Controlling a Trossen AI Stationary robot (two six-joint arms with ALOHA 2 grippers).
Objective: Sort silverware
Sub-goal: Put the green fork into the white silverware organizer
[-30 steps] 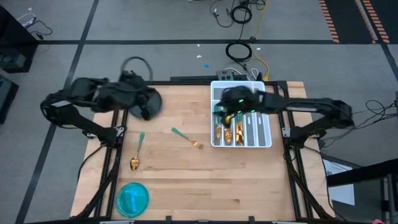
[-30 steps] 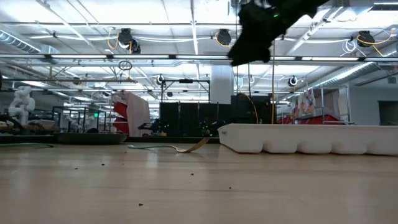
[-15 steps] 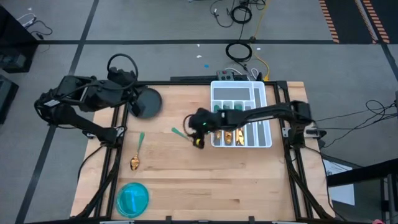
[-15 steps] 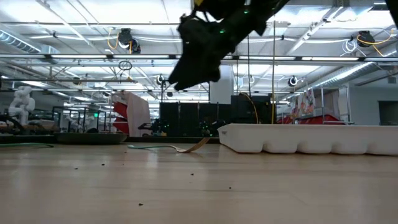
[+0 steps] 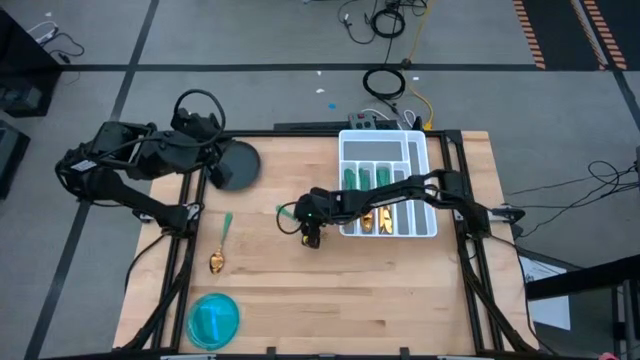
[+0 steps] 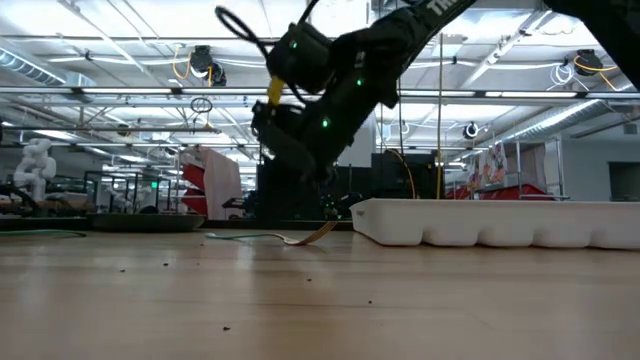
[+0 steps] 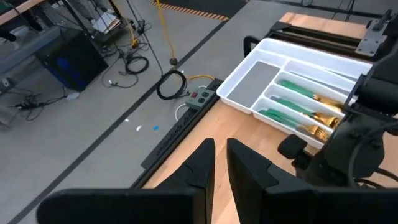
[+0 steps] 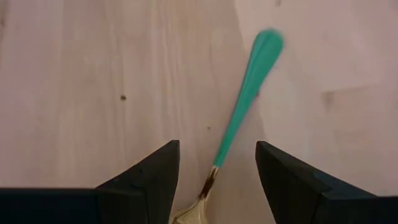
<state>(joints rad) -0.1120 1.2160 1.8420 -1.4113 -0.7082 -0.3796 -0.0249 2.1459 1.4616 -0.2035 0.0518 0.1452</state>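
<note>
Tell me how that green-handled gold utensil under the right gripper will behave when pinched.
The slim green-handled gold utensil lies flat on the wooden table, so the open right gripper probably gets little height to pinch. Its thin shape suggests it is stiff and light. The smooth handle may slip or pivot if gripped off-centre.

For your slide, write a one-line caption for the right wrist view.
Open right gripper poised over a green-handled fork lying on the wooden table.

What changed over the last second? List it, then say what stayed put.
The right gripper swung from above the white tray out over the fork on the table, fingers open astride it, nothing gripped. The left gripper drew back slightly. Fork, spoon and tray stayed put.
</note>
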